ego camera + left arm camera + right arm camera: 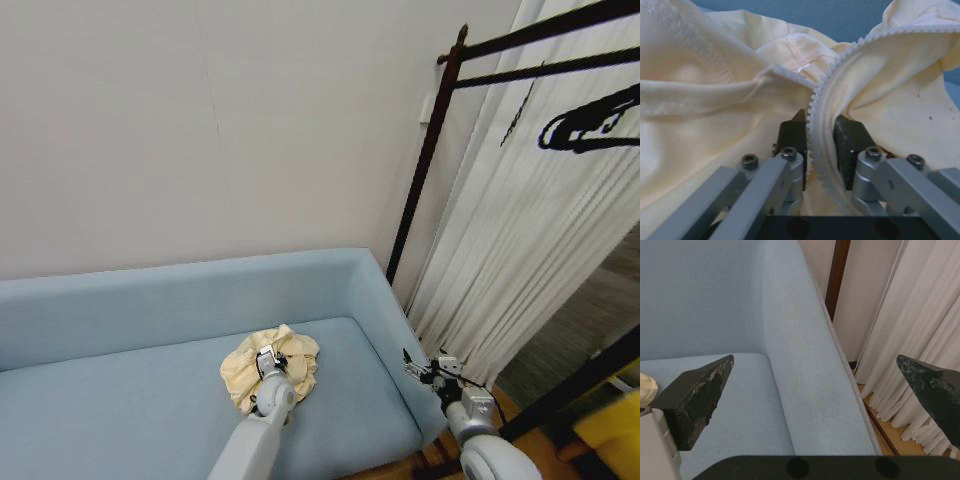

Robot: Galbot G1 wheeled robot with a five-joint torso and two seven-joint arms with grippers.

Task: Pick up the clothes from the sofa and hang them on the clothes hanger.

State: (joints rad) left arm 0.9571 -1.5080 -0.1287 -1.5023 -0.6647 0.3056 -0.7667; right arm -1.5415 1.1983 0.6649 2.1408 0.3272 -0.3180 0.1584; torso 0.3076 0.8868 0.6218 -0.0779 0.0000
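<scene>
A crumpled pale-yellow garment [262, 362] lies on the seat of the light-blue sofa [150, 310]. My left gripper [268, 362] is down on top of it. In the left wrist view its two dark pads [793, 136] are closed on a fold of the yellow cloth [700, 125], with the garment's white zipper edge [823, 145] running between them. My right gripper [428, 371] hovers open over the sofa's right armrest [805, 370], holding nothing. The dark clothes rack [430, 140] stands to the right of the sofa, and a black hanger [590, 125] hangs on its upper bar.
White curtains [520, 250] hang behind the rack, close to the sofa's right end. A plain wall rises behind the sofa. Wooden floor [520, 400] shows at the lower right, with a yellow object [610, 435] in the corner. The sofa seat to the left of the garment is bare.
</scene>
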